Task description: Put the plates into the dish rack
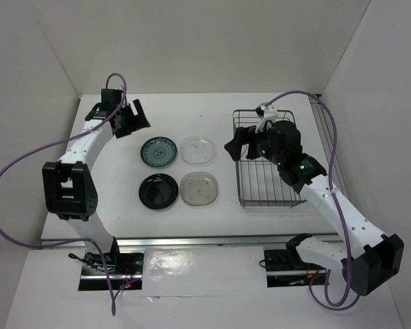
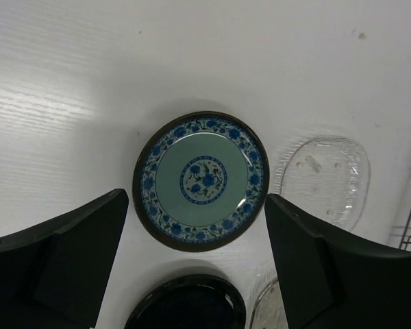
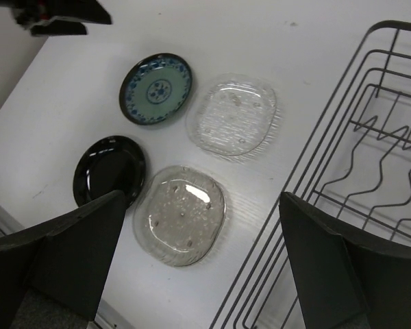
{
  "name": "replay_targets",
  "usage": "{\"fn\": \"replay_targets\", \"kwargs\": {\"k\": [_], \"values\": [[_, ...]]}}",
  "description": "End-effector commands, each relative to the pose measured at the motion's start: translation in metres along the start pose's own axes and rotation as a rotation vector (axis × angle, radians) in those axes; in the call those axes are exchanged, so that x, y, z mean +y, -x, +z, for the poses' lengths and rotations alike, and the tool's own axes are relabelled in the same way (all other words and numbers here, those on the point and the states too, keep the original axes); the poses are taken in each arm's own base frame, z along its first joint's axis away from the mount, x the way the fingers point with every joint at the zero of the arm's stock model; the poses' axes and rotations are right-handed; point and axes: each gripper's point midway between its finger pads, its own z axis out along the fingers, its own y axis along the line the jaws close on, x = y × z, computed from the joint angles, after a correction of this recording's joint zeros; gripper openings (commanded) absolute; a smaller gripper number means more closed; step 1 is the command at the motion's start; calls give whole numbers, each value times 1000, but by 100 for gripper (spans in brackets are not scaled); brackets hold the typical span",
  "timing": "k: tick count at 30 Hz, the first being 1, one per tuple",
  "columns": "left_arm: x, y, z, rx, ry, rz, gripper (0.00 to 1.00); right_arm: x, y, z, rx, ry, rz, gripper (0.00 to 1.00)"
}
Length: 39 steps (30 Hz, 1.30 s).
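Four plates lie flat on the white table in a two-by-two group. The blue-green patterned plate [image 1: 158, 151] [image 2: 202, 180] [image 3: 156, 88] is far left and the clear glass plate [image 1: 197, 150] [image 2: 323, 179] [image 3: 233, 115] far right. The glossy black plate [image 1: 158, 190] [image 2: 186, 305] [image 3: 109, 170] is near left and the grey-beige plate [image 1: 199, 188] [image 3: 181, 214] near right. The dark wire dish rack [image 1: 267, 203] [image 3: 380, 132] stands to their right and holds no plates. My left gripper [image 1: 127, 118] [image 2: 196, 205] hovers open beside the blue-green plate. My right gripper [image 1: 243, 147] [image 3: 202, 205] hovers open over the rack's left edge.
White walls close in the table on the left, back and right. The right arm reaches over the rack's far half. A metal rail runs along the table's near edge [image 1: 205, 241]. The left gripper shows at the top left of the right wrist view [image 3: 58, 17].
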Motion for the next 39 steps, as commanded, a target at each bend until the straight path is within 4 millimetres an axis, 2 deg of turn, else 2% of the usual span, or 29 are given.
{"fn": "replay_targets", "kwargs": {"k": [1,3,4,9,12,13,14,17,21,23,25,28,31,32,35,36,38,39], "values": [[0,-6,27,6,-33,-23,94,27,20,-6,-93,113,-59,100],[4,-15,42,23,-37,-23,94,31,18,-8,-100,126,-76,100],[14,-23,54,52,-17,-34,94,35,13,-6,-93,150,-95,100],[36,-36,78,105,-11,-62,92,49,10,-11,-98,211,-118,100],[39,-47,84,137,-9,-67,87,57,7,-12,-93,231,-123,100],[41,-55,87,159,-11,-71,87,57,7,-12,-93,232,-123,100],[40,-53,88,151,-14,-70,87,55,8,-11,-95,221,-122,100],[45,-68,97,200,-10,-79,82,58,7,-11,-94,229,-134,100],[49,-70,100,203,7,-80,79,59,1,-11,-83,236,-135,100],[48,-79,103,226,9,-66,72,58,2,-10,-85,225,-134,100],[54,-88,107,251,31,-70,69,57,0,-12,-85,225,-134,100],[56,-91,110,261,36,-72,54,57,0,-12,-85,225,-134,100],[53,-97,113,275,35,-65,52,57,0,-12,-86,225,-143,100],[53,-101,112,283,46,-58,43,55,1,-11,-89,216,-142,100],[53,-100,114,283,46,-58,42,55,1,-11,-89,216,-142,100],[55,-101,114,287,59,-58,26,56,3,-14,-97,218,-144,100],[57,-100,116,282,72,-56,18,56,3,-14,-97,218,-144,100],[59,-100,114,290,86,-56,10,56,3,-14,-97,218,-144,100]]}}
